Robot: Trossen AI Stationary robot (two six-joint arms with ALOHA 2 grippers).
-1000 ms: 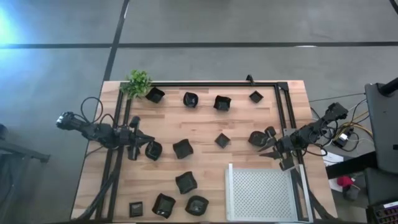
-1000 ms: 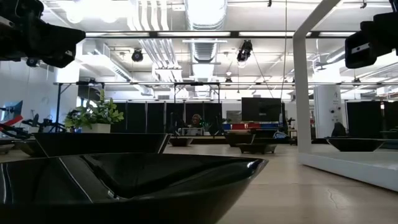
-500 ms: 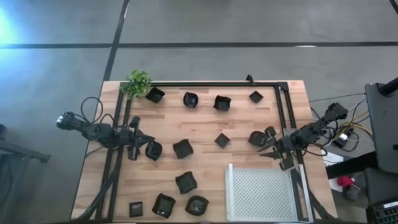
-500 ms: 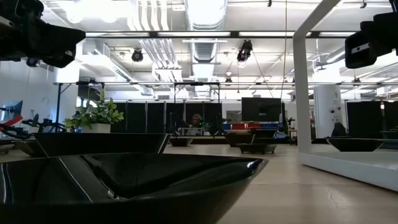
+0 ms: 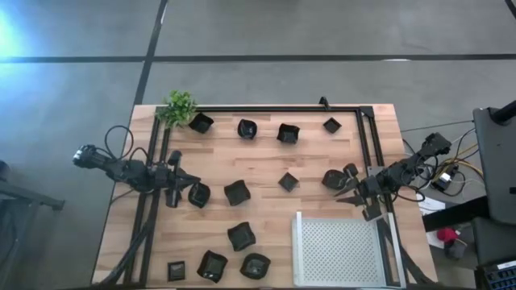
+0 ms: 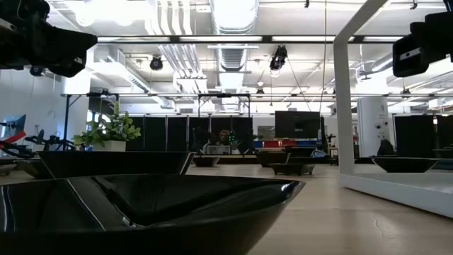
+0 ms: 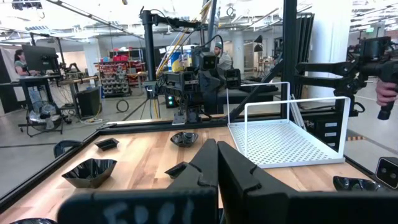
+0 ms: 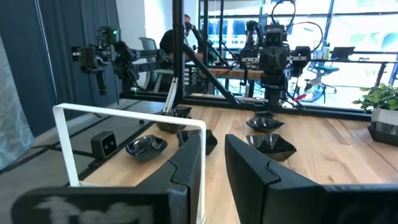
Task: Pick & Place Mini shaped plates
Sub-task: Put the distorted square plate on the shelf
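- left gripper (image 5: pixel 179 190) sits over the desk's (image 5: pixel 266 165) left edge, jaws closed tight with nothing in them, a plate (image 5: pixel 198 194) just beside it
- right gripper (image 5: pixel 355 196) is over the right side near the tray's (image 5: pixel 339 250) back corner, jaws partly apart, empty as far as i can see
- plates are all on the wood: four along the back rail, a few mid-desk, a bunch at the front left
- one plate sits just beside the right gripper
- plant (image 5: pixel 178 105) in the back left corner
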